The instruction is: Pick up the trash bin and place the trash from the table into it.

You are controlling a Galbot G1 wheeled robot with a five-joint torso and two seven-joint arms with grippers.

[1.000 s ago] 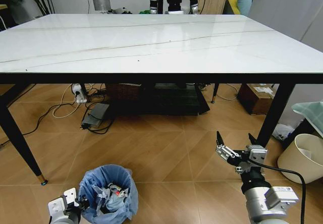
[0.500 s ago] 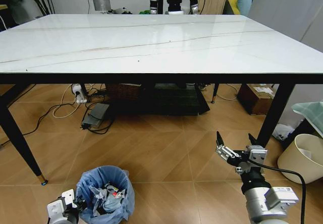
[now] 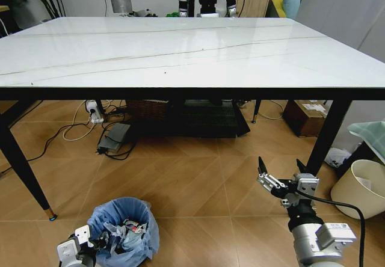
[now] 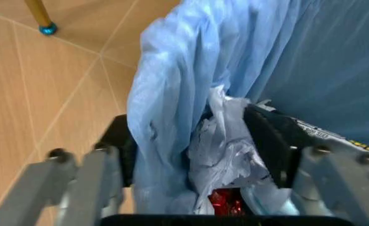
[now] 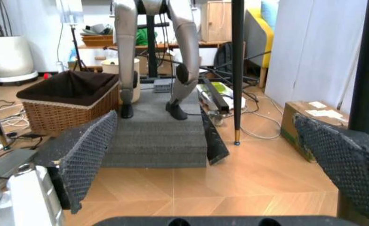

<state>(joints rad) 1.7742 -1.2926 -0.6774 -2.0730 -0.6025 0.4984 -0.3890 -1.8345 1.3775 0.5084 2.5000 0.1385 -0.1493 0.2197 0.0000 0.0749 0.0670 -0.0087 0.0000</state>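
While the left gripper (image 4: 200, 155) has the trash bin (image 3: 123, 231) rim and bag between its fingers, low on the floor before the table (image 3: 180, 50), a level lift should prevent spilling; the right gripper (image 3: 283, 177) hangs wide.

Light-blue trash bin (image 3: 122, 230), white brown-veined table (image 3: 180, 50), tan floor (image 3: 198, 183)

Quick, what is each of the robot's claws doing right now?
Left gripper: opening at the rim of the trash bin, down by the floor.
Right gripper: open, holding nothing.
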